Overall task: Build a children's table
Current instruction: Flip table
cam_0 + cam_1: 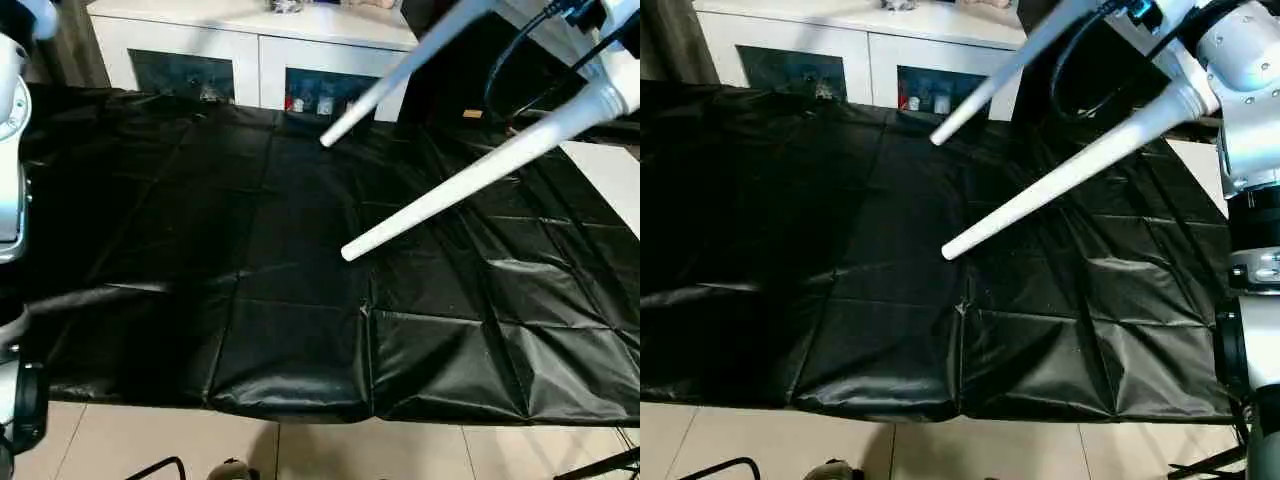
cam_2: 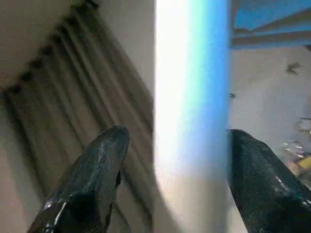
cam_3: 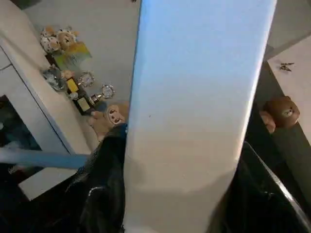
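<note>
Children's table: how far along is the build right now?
Done: two long white tapered tube legs look seated in a white part at the picture's upper right, raised over the black plastic sheet. In hand: both end effectors flank white surfaces. Left: I cannot see the other legs.

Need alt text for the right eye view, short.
Two long white tapered table legs slant down from the upper right, hanging in the air over a black creased sheet that covers the work surface. The robot's silver right arm stands along the right edge. Behind the sheet is a white cabinet with dark glass doors.
</note>
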### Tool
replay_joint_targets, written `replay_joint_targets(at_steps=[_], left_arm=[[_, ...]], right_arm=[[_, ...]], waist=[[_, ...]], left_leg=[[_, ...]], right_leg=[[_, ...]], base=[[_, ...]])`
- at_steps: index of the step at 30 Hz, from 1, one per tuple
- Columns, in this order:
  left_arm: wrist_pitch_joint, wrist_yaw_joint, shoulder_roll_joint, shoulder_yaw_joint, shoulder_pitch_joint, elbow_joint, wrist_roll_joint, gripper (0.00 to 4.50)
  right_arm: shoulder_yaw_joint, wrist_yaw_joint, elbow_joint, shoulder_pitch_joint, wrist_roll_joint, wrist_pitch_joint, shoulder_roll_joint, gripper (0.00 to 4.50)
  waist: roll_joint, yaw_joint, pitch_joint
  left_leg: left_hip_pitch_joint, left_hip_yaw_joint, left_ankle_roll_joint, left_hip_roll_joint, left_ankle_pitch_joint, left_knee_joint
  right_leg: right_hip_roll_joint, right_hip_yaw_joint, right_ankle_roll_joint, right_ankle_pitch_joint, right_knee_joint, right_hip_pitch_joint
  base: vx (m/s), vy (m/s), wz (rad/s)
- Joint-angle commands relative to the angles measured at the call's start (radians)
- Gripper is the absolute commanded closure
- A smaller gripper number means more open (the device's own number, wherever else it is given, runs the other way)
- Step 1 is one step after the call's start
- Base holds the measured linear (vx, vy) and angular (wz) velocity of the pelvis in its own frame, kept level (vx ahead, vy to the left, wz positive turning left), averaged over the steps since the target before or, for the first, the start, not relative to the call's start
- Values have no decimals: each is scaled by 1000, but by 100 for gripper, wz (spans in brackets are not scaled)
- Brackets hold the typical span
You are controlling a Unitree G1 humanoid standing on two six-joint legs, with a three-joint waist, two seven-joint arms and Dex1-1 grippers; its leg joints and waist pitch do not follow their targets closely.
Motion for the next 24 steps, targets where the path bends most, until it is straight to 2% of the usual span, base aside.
replay_joint_targets(at_steps=[1,2,6,10,16,17,19,20,24], left_arm=[[7,-11,2,8,-6,44,-1,109],[31,-25,-5,14,-1,67,-19,109],[47,-44,-17,26,21,64,-40,138],[57,-51,-24,27,46,44,-46,165],[83,-91,-37,13,99,16,-68,228],[87,-90,-43,12,107,10,-70,239],[96,-91,-49,11,117,1,-71,246],[113,-92,-62,9,134,-15,-71,252],[146,-89,-85,6,170,-43,-77,279]], right_arm=[[56,50,-5,18,-78,-34,-31,253],[55,53,-4,18,-77,-36,-30,253],[53,58,-3,15,-79,-43,-28,253],[56,62,7,4,-85,-55,-27,253],[93,106,81,-75,-114,-99,-28,253],[100,112,90,-86,-120,-104,-28,253],[105,119,101,-99,-124,-110,-26,253],[115,132,119,-118,-132,-120,-23,253],[131,143,153,-150,-150,-144,-13,253]], waist=[[12,-12,-65],[14,-11,-64],[15,-13,-65],[10,-15,-67],[5,-17,-66],[6,-16,-66],[6,-17,-65],[-1,-18,-65],[1,-18,-61]], left_leg=[[43,-26,-91,38,-443,-80],[46,-26,-93,38,-452,-79],[42,-31,-100,40,-455,-83],[37,-30,-93,40,-434,-83],[33,-27,-79,41,-408,-80],[35,-26,-78,42,-404,-79],[35,-26,-80,42,-421,-80],[35,-26,-80,43,-426,-80],[40,-29,-92,44,-475,-81]], right_leg=[[-34,25,-148,-358,-75,8],[-34,25,-148,-369,-77,5],[-35,23,-149,-365,-74,9],[-37,24,-154,-342,-72,13],[-36,24,-168,-324,-69,14],[-35,25,-170,-318,-69,12],[-35,24,-170,-333,-68,11],[-36,24,-164,-346,-70,11],[-34,23,-152,-387,-75,2]], base=[[0,0,0],[0,0,0],[0,0,0],[0,0,0],[0,0,0],[0,0,0],[0,0,0],[0,0,0],[0,0,0]])
